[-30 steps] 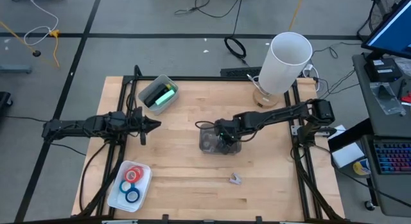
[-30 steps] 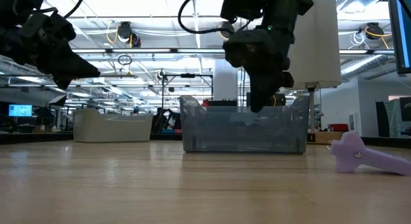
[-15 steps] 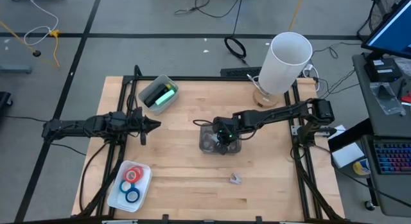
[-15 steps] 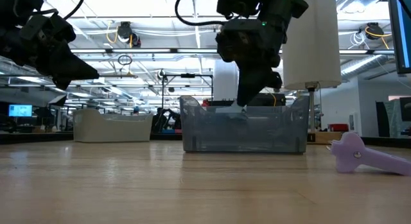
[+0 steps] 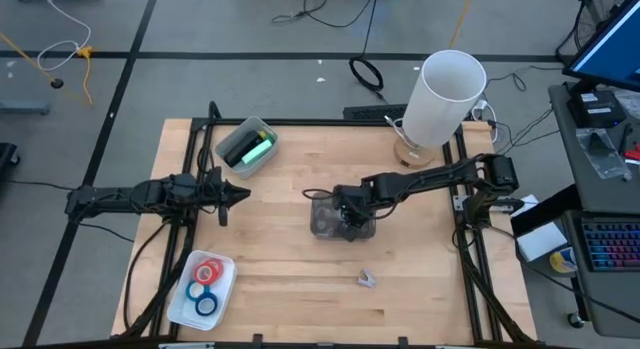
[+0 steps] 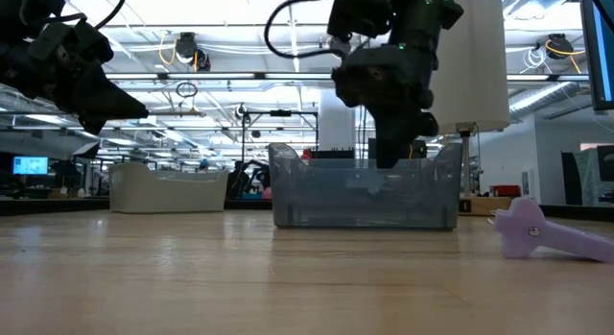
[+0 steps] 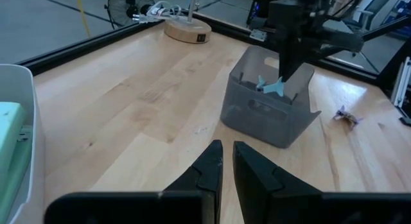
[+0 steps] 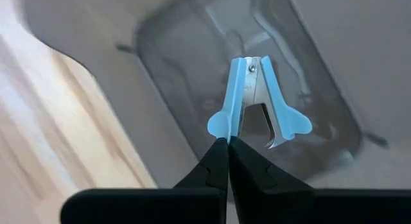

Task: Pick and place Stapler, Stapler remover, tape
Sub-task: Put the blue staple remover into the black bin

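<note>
While the right gripper [image 8: 227, 142] pinches the blue staple remover [image 8: 258, 102] by one wing with its fingers shut tight, the remover hangs over the clear bin [image 5: 330, 217] in the middle of the worktop [image 5: 420, 279]. A good drop means staying low inside the walls before opening. Farther off, the left gripper [image 7: 226, 161] waits, fingers nearly closed and empty.

text: none legible — labels: none | brands: none | numbers: none

2 black arms [image 5: 420, 182], tapered fingers [image 8: 217, 163].
</note>
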Motion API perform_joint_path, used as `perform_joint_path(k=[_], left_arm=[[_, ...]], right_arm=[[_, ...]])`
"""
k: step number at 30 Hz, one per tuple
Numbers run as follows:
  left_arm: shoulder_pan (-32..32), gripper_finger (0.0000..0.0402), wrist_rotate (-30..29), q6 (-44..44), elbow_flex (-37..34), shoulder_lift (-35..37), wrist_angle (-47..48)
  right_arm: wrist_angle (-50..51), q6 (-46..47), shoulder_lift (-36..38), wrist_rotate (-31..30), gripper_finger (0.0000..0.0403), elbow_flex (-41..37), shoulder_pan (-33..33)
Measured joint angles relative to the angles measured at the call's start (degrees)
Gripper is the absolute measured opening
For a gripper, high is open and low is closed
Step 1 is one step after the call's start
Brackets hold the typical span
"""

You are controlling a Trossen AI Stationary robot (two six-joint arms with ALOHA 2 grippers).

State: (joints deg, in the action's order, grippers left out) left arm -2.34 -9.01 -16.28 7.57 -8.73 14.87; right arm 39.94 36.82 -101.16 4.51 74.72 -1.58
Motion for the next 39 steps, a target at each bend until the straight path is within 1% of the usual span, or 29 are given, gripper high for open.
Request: perform_joint_path(k=[9, 19, 33, 39], left_arm=[[0.0, 0.0037, 0.0, 1.0, 0.0, 0.0, 0.1], [0.0, 0.0037, 0.0, 1.2, 0.0, 0.0, 0.1], [0.0, 0.0037, 0.0, 1.1, 0.0, 0.0, 0.1], [0.0, 0.0037, 0.0, 1.1, 0.0, 0.0, 0.1]], right_arm=[[5.1, 4.3, 0.0, -0.2, 0.0000, 0.0, 0.0], [5.2, 8.9, 0.0, 0.2, 0.0000, 0.0, 0.5], [5.2, 9.0, 0.0, 0.1, 0.0001, 0.0, 0.5], [5.1, 9.0, 0.0, 0.2, 0.0023, 0.0, 0.5]])
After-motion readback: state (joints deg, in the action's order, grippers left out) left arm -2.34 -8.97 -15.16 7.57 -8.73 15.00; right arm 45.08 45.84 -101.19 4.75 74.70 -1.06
